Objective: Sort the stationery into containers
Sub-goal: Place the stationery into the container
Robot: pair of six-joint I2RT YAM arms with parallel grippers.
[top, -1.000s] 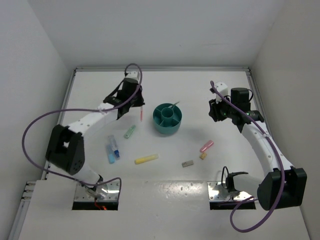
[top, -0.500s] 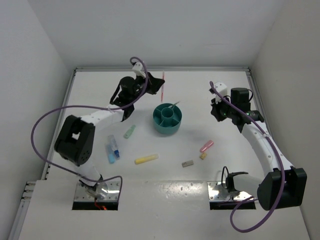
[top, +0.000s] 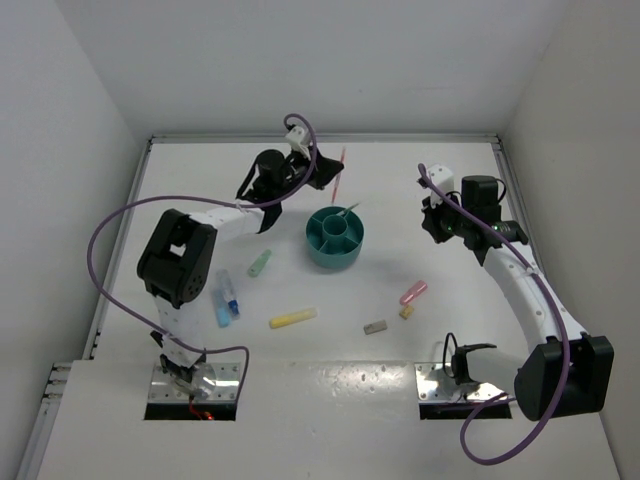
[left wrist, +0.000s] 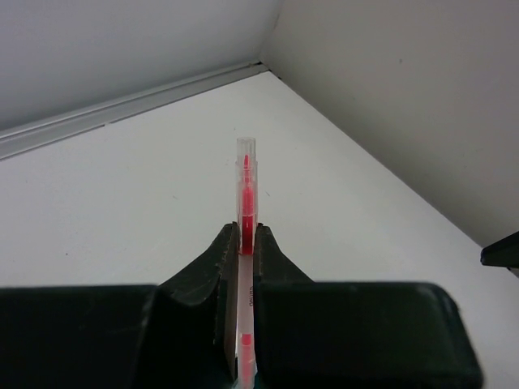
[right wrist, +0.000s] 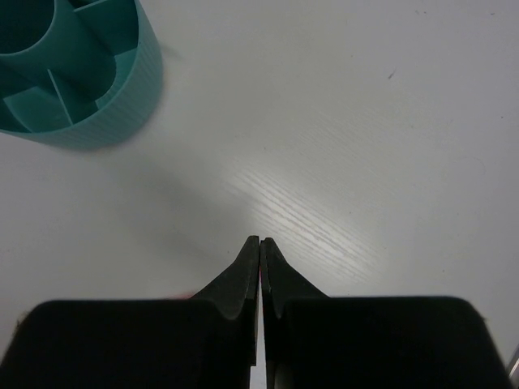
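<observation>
On the white table (top: 390, 170), the left gripper (left wrist: 246, 239) clamps the pink pen (left wrist: 246, 182) at the teal organiser's (top: 330, 259) twelve o'clock, likely needing descent into a compartment, while the right gripper (right wrist: 259, 243) is pinched closed, empty.

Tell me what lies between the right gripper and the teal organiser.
Nothing: only bare table separates the right gripper from the organiser, as the right wrist view shows.
</observation>
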